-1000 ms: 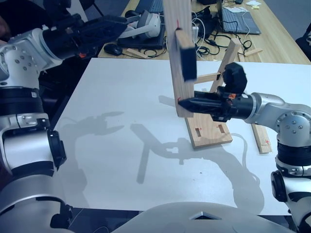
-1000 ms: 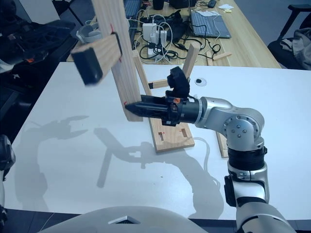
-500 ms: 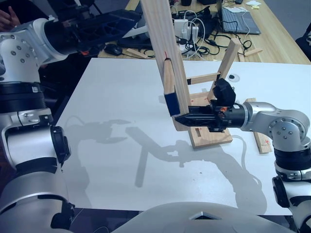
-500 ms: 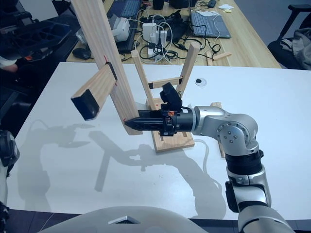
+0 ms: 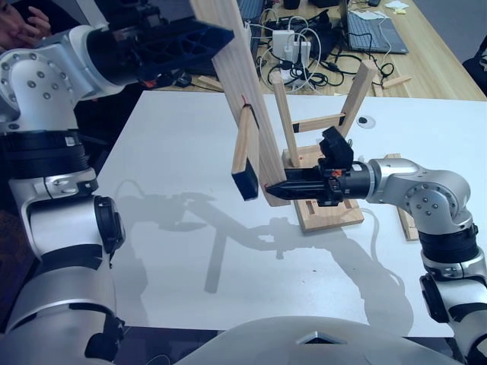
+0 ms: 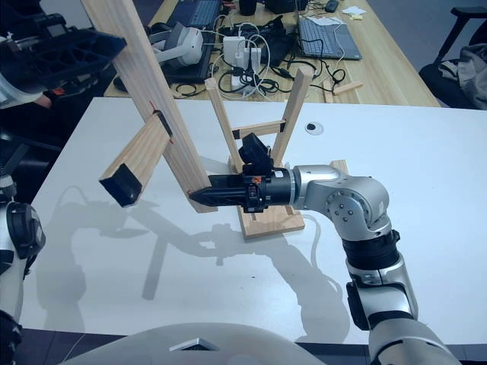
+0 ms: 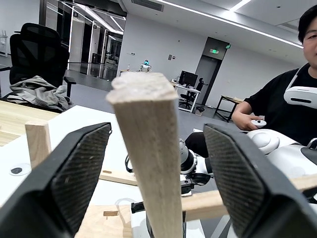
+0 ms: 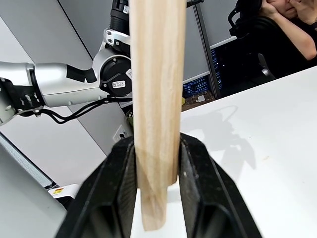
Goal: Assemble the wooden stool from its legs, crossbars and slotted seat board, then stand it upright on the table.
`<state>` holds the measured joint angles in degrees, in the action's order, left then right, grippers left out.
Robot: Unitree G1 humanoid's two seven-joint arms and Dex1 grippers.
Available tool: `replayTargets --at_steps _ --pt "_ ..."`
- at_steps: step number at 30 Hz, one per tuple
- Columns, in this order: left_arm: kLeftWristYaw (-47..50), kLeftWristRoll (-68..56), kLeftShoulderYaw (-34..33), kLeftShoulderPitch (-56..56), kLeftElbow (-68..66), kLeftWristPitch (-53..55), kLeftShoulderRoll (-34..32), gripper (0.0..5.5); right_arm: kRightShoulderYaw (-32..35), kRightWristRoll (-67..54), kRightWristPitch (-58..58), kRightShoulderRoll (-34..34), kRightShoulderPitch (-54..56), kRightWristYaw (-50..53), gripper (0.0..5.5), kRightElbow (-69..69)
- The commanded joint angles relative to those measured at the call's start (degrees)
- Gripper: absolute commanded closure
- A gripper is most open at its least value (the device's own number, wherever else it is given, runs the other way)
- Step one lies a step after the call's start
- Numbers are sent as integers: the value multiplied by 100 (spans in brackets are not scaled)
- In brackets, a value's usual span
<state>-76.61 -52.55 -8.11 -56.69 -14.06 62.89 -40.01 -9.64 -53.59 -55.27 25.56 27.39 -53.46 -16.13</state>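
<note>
A long wooden leg (image 5: 247,99) leans in the air over the white table, its top tilted to my left. A short crossbar (image 5: 243,152) with a dark end hangs from its middle. My right gripper (image 5: 272,190) is shut on the leg's lower end, as the right wrist view shows (image 8: 157,141). My left gripper (image 7: 156,128) stands open around the leg's top end, pads (image 7: 81,173) clear of the wood. Behind, the slotted seat board (image 5: 335,214) lies flat with two legs (image 5: 358,95) standing in it, joined by a crossbar (image 5: 319,122).
A loose wooden piece (image 5: 411,220) lies at the right of the seat board. A wooden desk (image 5: 426,61) behind holds a laptop, cables and a headset (image 6: 183,46). The table's near left part (image 5: 167,251) is bare.
The leg has tipped further left and the hanging crossbar swung down. My right gripper moved down with the leg's foot. My left gripper came in around the leg's top.
</note>
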Motion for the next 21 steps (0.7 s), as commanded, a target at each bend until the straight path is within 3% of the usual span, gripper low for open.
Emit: replayTargets --at_steps 1,15,21 --pt "105 -85 46 -13 168 188 54 208 -12 64 67 -26 121 -51 449 -104" --pt "529 -227 -20 191 484 366 243 425 79 31 99 -162 77 79 449 -148" --pt "658 -247 -26 158 408 397 301 440 91 93 158 -177 65 18 449 -120"
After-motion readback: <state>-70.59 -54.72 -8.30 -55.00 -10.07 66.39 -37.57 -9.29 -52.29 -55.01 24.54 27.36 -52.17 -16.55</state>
